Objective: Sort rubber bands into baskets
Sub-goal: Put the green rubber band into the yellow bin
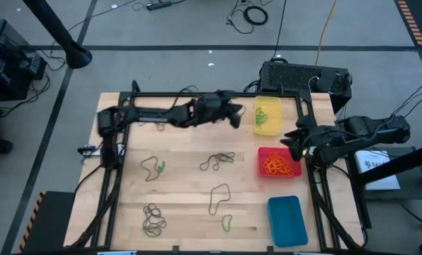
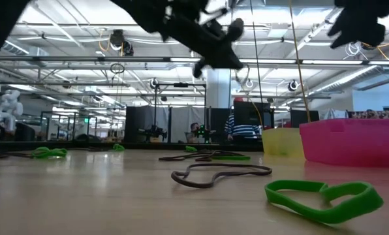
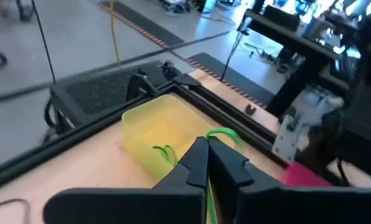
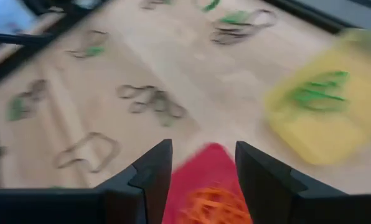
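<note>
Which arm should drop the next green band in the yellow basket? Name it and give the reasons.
Left. The left gripper is shut on a green rubber band and hangs just short of the yellow basket. The right gripper is open, holds nothing, and hangs over the red basket.

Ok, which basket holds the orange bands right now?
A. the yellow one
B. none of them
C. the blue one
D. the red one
D: the high view shows a heap of orange bands lying inside the red basket, while the yellow basket holds green ones and the blue basket shows none.
</note>
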You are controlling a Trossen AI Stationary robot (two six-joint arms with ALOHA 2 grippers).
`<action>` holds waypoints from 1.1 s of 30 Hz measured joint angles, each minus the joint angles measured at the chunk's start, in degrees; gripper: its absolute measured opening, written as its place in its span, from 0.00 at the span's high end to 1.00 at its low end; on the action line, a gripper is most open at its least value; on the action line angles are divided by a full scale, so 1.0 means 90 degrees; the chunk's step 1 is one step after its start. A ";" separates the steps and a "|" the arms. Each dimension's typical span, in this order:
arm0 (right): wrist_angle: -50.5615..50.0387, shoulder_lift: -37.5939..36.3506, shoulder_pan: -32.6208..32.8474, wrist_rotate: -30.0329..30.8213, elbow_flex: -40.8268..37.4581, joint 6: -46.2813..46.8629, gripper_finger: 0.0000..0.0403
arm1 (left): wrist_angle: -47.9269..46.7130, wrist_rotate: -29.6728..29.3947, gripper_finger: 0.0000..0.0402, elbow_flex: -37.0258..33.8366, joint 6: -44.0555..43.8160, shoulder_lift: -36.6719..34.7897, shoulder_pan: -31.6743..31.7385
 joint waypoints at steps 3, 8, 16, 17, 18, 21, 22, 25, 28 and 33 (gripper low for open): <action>-0.0486 -0.0139 -0.0179 0.0216 0.0000 0.0008 0.58 | 0.0013 0.0394 0.98 0.0800 -0.0396 0.0754 0.0197; -0.0812 -0.0311 -0.0511 0.0261 0.0000 -0.0167 0.58 | -0.0024 0.0695 0.98 0.2332 -0.0952 0.2126 0.0358; -0.0755 -0.0332 -0.0804 0.0208 0.0000 -0.0472 0.58 | -0.0039 0.0941 0.98 0.4376 -0.1783 0.3875 0.0555; -0.0728 -0.0332 -0.0833 0.0211 0.0000 -0.0472 0.58 | -0.0037 0.0944 0.98 0.4562 -0.1860 0.4035 0.0557; -0.0708 -0.0332 -0.0863 0.0222 0.0000 -0.0472 0.58 | -0.0038 0.0950 0.98 0.4696 -0.1951 0.4164 0.0557; -0.0708 -0.0329 -0.0949 0.0414 0.0000 -0.0472 0.58 | -0.0017 0.1000 0.98 0.4907 -0.2125 0.4393 0.0558; -0.0708 -0.0329 -0.0978 0.0501 0.0000 -0.0472 0.58 | -0.0016 0.1075 0.98 0.4920 -0.2132 0.4413 0.0562; -0.0708 -0.0329 -0.1068 0.0726 0.0000 -0.0476 0.58 | -0.0038 0.1213 0.98 0.4913 -0.2077 0.4420 0.0562; -0.0709 -0.0329 -0.1169 0.0749 0.0000 -0.0533 0.58 | -0.0033 0.1250 0.98 0.4913 -0.1962 0.4410 0.0562; -0.0700 -0.0329 -0.1271 0.0735 0.0000 -0.0610 0.58 | -0.0200 0.1263 0.97 0.4911 -0.1954 0.4408 0.0560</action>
